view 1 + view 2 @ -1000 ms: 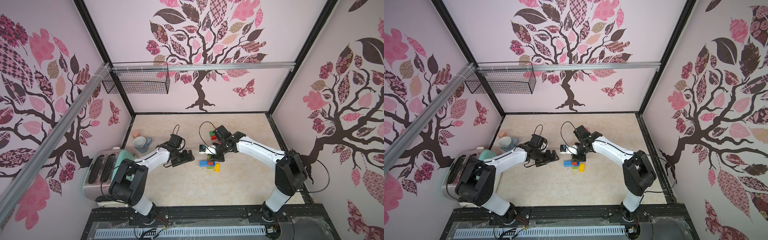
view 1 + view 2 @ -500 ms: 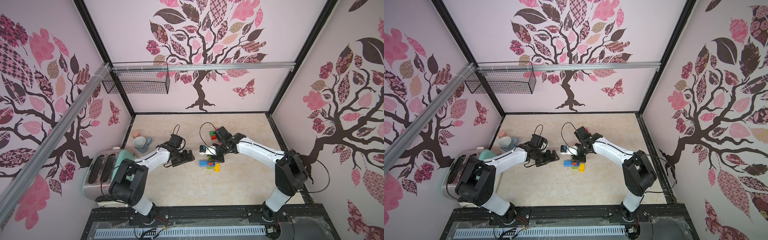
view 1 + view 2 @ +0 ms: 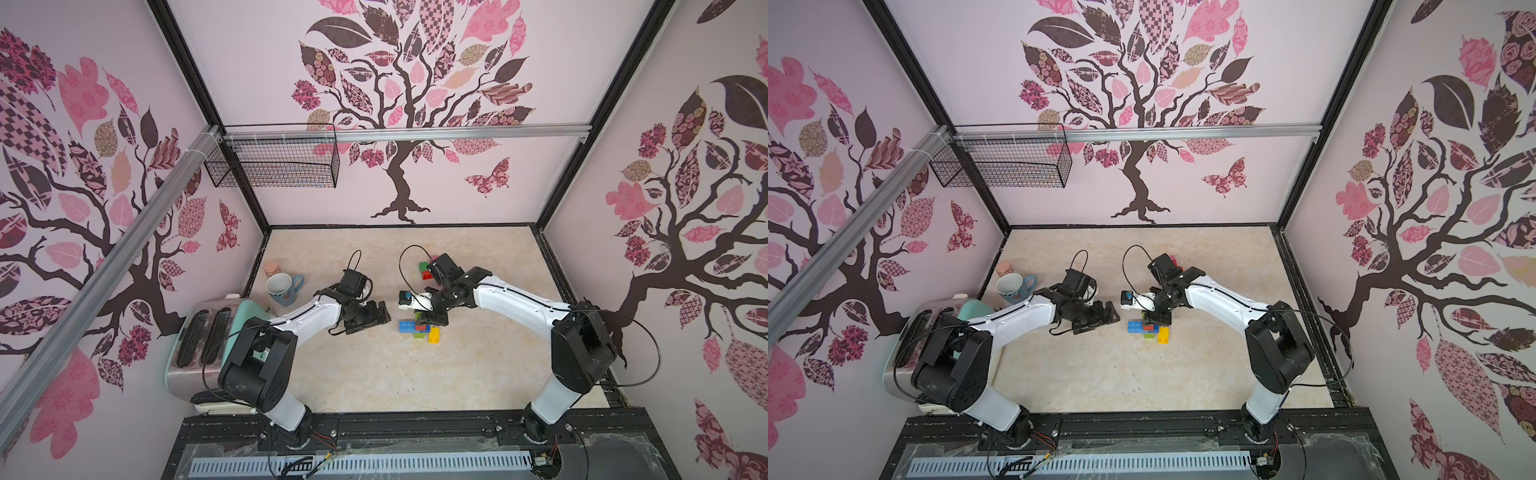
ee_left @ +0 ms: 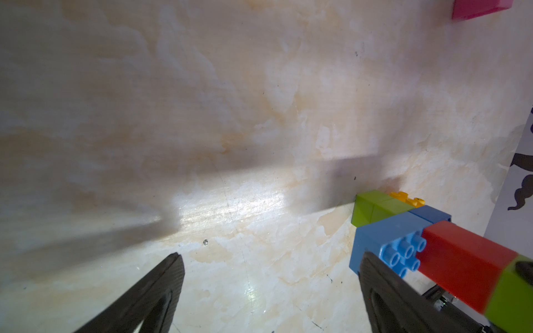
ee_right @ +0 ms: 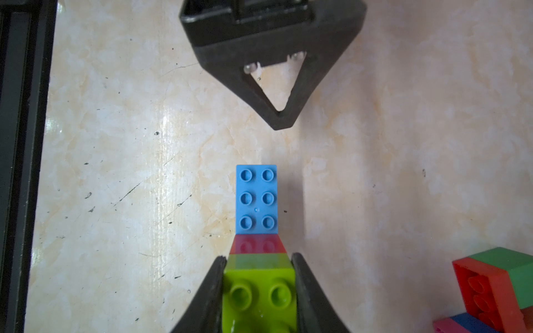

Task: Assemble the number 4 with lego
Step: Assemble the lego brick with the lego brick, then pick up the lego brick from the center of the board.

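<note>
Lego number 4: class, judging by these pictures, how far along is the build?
Done: blue, red, lime and yellow bricks grouped in one cluster. In hand: right end effector shut on the top lime brick; left end effector open, empty. Left: spare bricks beyond the right arm unused; no clear 4 yet.

Right wrist view: lime brick [image 5: 259,297] runs out of frame, full length unreadable. Red brick [image 5: 258,245] beneath it is blurred and half covered. Loose bricks [image 5: 496,285] are clipped by the edge, count unclear.

Left wrist view: pink brick [image 4: 481,7] is mostly out of frame. Yellow brick [image 4: 406,199] is nearly hidden behind a second lime brick [image 4: 375,207].

Both top views: right gripper [image 3: 432,318] covers part of the assembly [image 3: 409,326]. Right arm [image 3: 511,299] hides part of the loose bricks. Small pinkish item [image 3: 271,268] behind the mug [image 3: 282,289] is too small to identify.
</note>
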### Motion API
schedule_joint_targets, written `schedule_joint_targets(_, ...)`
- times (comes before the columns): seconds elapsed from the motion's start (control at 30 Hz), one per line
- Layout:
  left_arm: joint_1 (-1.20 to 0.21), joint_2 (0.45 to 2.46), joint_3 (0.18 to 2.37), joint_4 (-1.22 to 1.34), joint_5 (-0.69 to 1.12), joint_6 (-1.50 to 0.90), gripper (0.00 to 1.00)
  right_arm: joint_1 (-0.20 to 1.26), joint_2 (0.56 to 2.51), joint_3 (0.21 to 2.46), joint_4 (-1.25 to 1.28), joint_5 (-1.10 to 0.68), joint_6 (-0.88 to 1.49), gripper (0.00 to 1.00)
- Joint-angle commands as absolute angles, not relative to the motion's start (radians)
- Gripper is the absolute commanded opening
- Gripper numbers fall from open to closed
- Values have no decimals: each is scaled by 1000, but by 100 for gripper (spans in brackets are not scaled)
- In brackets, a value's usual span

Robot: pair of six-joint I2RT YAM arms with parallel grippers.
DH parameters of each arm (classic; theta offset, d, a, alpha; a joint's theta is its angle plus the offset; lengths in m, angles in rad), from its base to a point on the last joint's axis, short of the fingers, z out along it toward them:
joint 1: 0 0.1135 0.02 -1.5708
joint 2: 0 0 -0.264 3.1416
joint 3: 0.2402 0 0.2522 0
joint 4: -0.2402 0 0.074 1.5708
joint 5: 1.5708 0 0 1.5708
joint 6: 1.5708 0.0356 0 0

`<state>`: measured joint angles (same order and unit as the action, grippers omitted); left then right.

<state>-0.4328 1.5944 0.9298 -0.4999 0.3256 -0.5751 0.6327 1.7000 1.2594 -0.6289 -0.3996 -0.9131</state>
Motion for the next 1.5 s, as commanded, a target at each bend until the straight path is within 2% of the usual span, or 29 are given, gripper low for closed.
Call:
schedule_joint_targets(0.0, -437, 1618, 960, -504, 323, -563, 98, 631, 1733, 1220, -714, -336, -906, 14)
schedule_joint_targets(0.1, -437, 1624, 964, -494, 332, -571, 98, 631, 1703, 1231, -662, -359, -892, 32)
schedule_joint_targets(0.2, -437, 1623, 970, -491, 333, -572, 98, 632, 1675, 1247, -620, -386, -873, 54)
schedule_joint_targets(0.43, -437, 1609, 979, -508, 316, -562, 98, 632, 1495, 1161, -390, -387, -694, 82)
schedule_joint_targets(0.47, -437, 1605, 979, -512, 310, -562, 98, 631, 1446, 1118, -329, -353, -637, 98)
schedule_joint_targets(0.63, -436, 1578, 972, -514, 269, -566, 98, 631, 1200, 881, -29, -69, -251, 99)
schedule_joint_targets(0.7, -436, 1560, 964, -512, 245, -570, 98, 631, 1103, 796, 5, 91, -61, 99)
schedule_joint_targets(0.77, -437, 1533, 954, -506, 216, -578, 98, 632, 1032, 730, -20, 157, 84, 99)
schedule_joint_targets(0.9, -437, 1479, 934, -495, 168, -591, 98, 632, 955, 600, -93, 127, 330, 99)
schedule_joint_targets(1.03, -437, 1438, 915, -488, 138, -600, 98, 631, 1008, 531, -139, 8, 469, 99)
schedule_joint_targets(1.1, -436, 1427, 908, -489, 130, -603, 98, 633, 1065, 522, -143, -67, 484, 99)
schedule_joint_targets(1.23, -437, 1417, 892, -488, 122, -612, 98, 633, 1188, 546, -133, -99, 466, 99)
schedule_joint_targets(1.47, -437, 1416, 886, -489, 119, -620, 98, 645, 1394, 638, -144, -199, 405, 86)
